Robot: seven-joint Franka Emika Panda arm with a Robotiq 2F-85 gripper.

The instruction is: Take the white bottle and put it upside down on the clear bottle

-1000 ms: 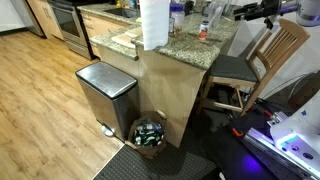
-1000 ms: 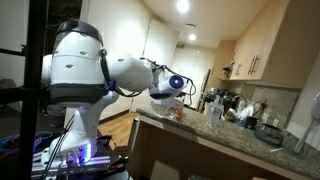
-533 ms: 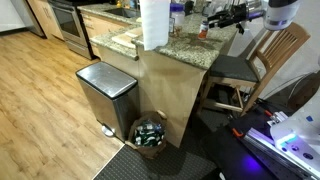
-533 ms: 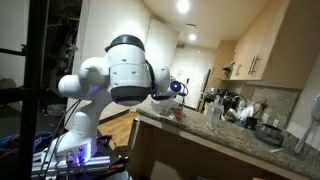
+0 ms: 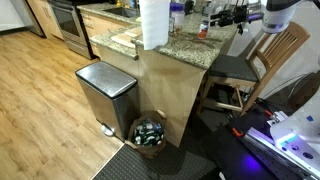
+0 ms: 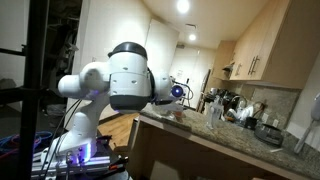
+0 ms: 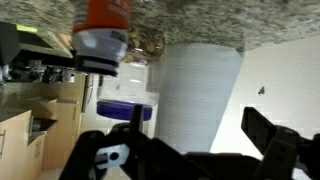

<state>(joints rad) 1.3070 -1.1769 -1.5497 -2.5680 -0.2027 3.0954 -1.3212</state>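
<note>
End effector [image 5: 215, 17] spread open above the right end of the granite table [image 5: 185, 52], gripping nothing.

In an exterior view, a steel bin [image 5: 105, 95] stands on the floor at the left, against the table's front. On the table top the tall paper-towel roll [image 5: 153, 22] comes next, with the clear bottle [image 5: 176, 15] just beside it on the right, upright, its dark blue top up. Further right stands the white bottle [image 5: 203, 30], marked with orange, and the end effector hangs near it. A wooden chair [image 5: 277, 55] is at the far right. The wrist view is inverted: the white bottle [image 7: 103, 35] is at left, the roll [image 7: 200, 95] in the centre, and dark fingers [image 7: 100, 155] are set wide apart.
</note>
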